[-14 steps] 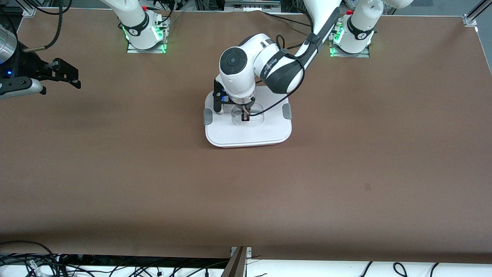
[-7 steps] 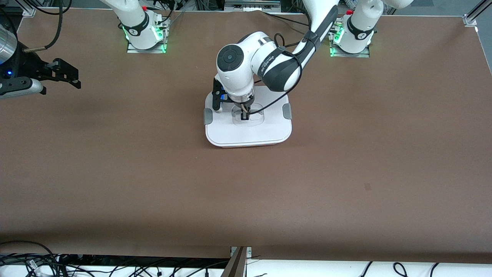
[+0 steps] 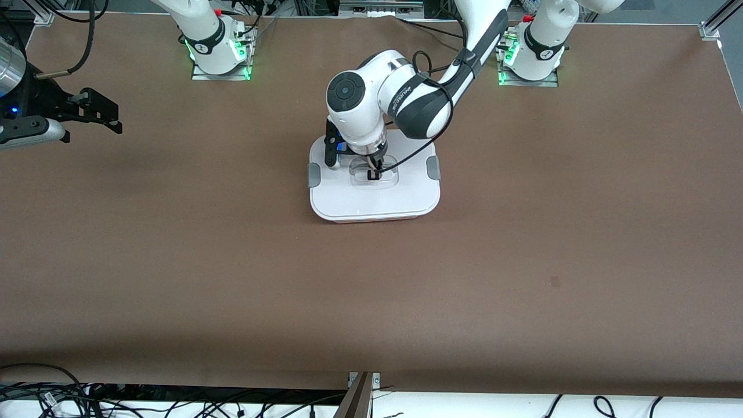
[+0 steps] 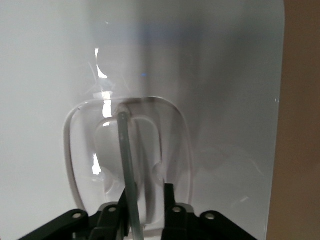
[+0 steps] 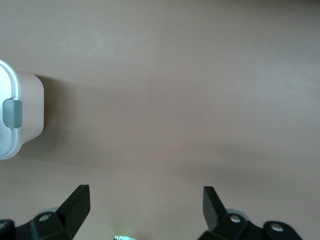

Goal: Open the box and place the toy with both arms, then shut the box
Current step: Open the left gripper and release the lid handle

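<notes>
The box (image 3: 374, 183) sits closed mid-table. The left gripper (image 3: 373, 173) is down in its lid handle (image 4: 127, 160); the left wrist view shows fingers (image 4: 169, 200) slightly apart around it. The right gripper (image 5: 145, 202) waits, spread wide, over bare table (image 5: 175, 90) beside the box.

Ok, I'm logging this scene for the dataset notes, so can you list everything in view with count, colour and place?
box: one, pinkish tub, mid-table between the arms' ends, lid on
lid: one, white, on the box
side clips: two, grey, one at each end of the lid
recessed handle: one, clear, in the lid's middle
table: one, brown
toy: none in view
left gripper: one, black, down at the lid's handle, fingers slightly apart either side of the handle bar
right gripper: one, black, open, waiting over the right arm's end of the table
</notes>
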